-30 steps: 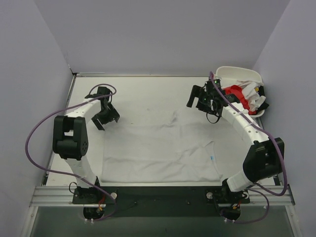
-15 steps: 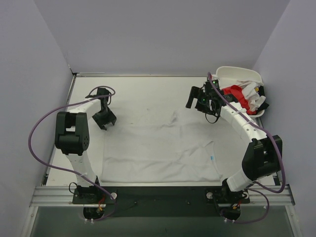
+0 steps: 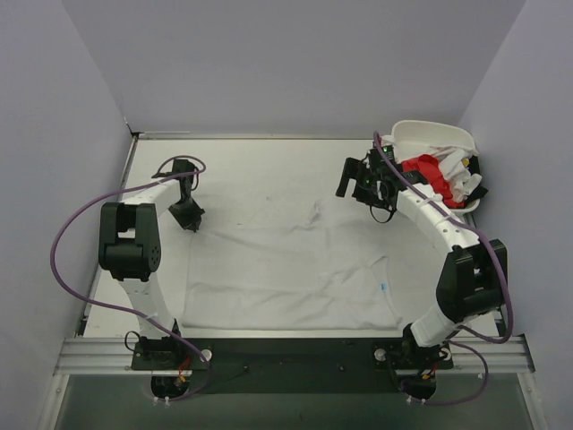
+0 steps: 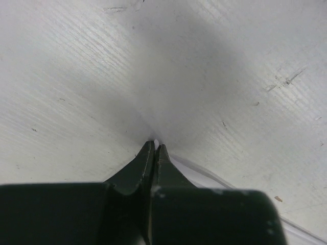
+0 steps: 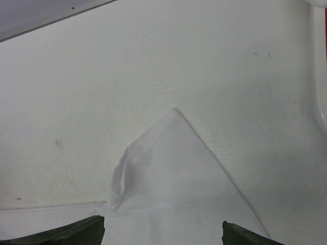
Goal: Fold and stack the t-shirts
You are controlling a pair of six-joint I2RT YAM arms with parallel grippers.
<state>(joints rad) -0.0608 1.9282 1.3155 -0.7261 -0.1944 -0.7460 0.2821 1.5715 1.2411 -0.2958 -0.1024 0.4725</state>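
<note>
Left tool [image 4: 155, 146] is pinching a corner of the plain white cloth t-shirt [image 3: 286, 269], which is lying flat on the white surface [image 3: 260, 166] between both tools. Right tool [image 5: 162, 232], spread wide, is hovering well above a sleeve tip.

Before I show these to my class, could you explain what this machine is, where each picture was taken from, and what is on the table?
These are two robot arms bolted at a table's near edge. One picture looks down from above. The other two come from a camera on each wrist. A white t-shirt lies spread on the table. The left gripper is shut at its far left corner and seems to pinch the cloth. The right gripper hangs open over the far right corner, holding nothing. A white tub at the far right holds a red t-shirt and more white shirts.
</note>
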